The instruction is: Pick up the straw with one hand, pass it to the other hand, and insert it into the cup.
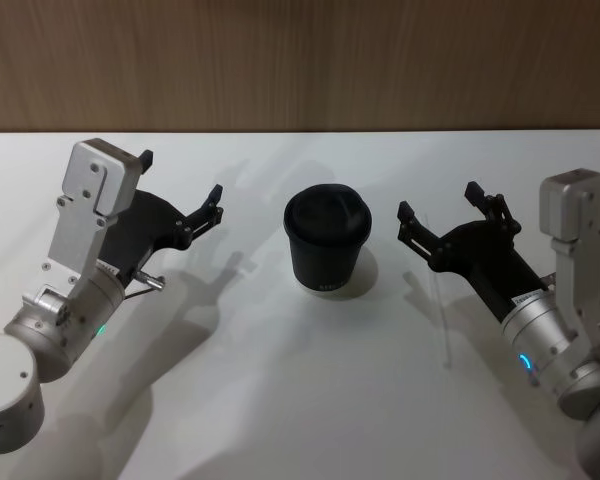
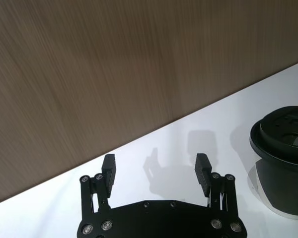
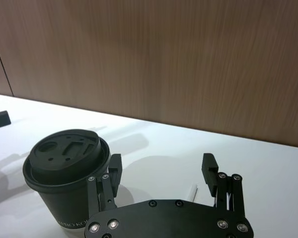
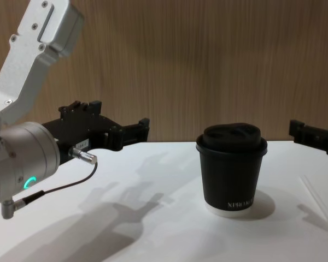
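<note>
We see the straw [image 1: 443, 320] lying flat on the white surface [image 1: 280, 400], to the right of the cup [image 1: 327, 245] and well apart from it. In the head view its long axis runs roughly toward and away from us, with only a slight slant. The right claw [image 1: 438, 199] hangs above the surface just past the straw's far end, its fingers spread wide with nothing between them. In the right wrist view a short white stretch of the straw [image 3: 193, 191] shows below the gap in the claw [image 3: 162, 161], so we judge this arm is by far the nearer one. The left claw [image 1: 180, 175] is held up on the other side of the cup, also spread wide and empty, and the cup stands between it and the straw. The cup is upright in the middle with its domed lid on. We judge the pick has not begun. The right claw would have to come back toward us and down, and close across the straw's thin width, not along its length.
</note>
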